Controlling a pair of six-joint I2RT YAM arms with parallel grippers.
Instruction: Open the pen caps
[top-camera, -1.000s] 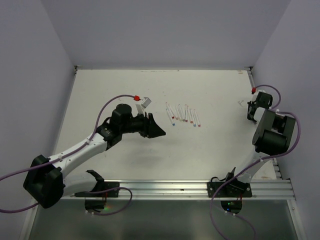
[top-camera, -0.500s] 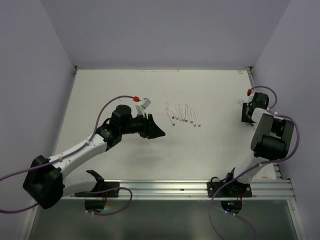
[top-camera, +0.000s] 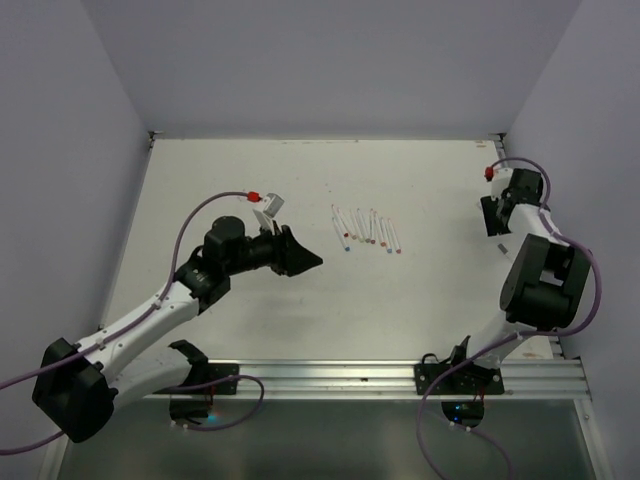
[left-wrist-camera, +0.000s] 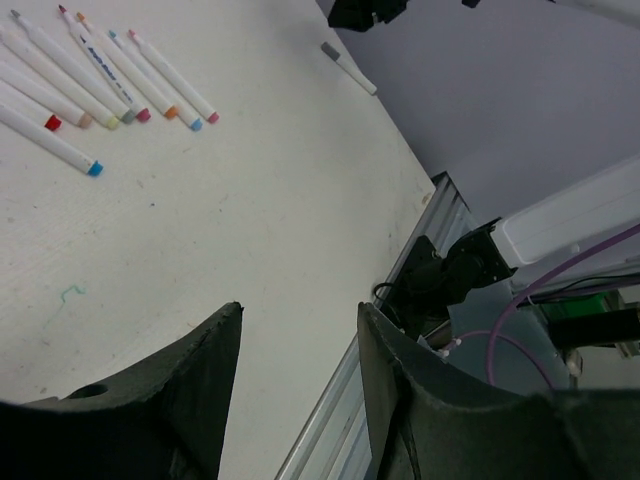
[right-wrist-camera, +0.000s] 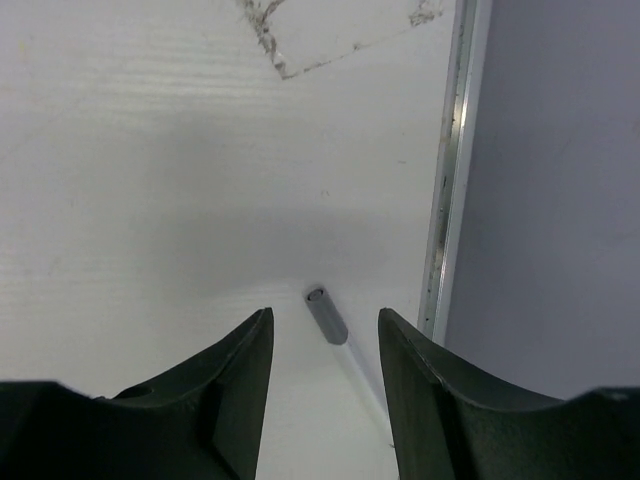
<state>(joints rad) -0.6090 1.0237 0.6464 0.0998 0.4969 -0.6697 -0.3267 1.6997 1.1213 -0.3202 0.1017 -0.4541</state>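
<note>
Right gripper (right-wrist-camera: 323, 318): jaws now apart, wider than a second ago; arm has shifted toward far edge. Grey-ended pen (right-wrist-camera: 326, 316) lies free on table (top-camera: 420, 290) below the gap, beside right rail (right-wrist-camera: 448, 200).
Left gripper (left-wrist-camera: 298, 320): apart, empty, drawn back from pen row (top-camera: 366, 230) mid-table.
Judgement: pen released; row awaits.

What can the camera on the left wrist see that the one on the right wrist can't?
Only the left wrist view shows the row of pens with coloured ends, and the right arm's base by the rail. Only the right wrist view shows the dark scuff marks on the tabletop. Both show the white table, their own jaws standing open and empty, and a lone grey-ended pen lying near the table's edge, apparently the same one.
</note>
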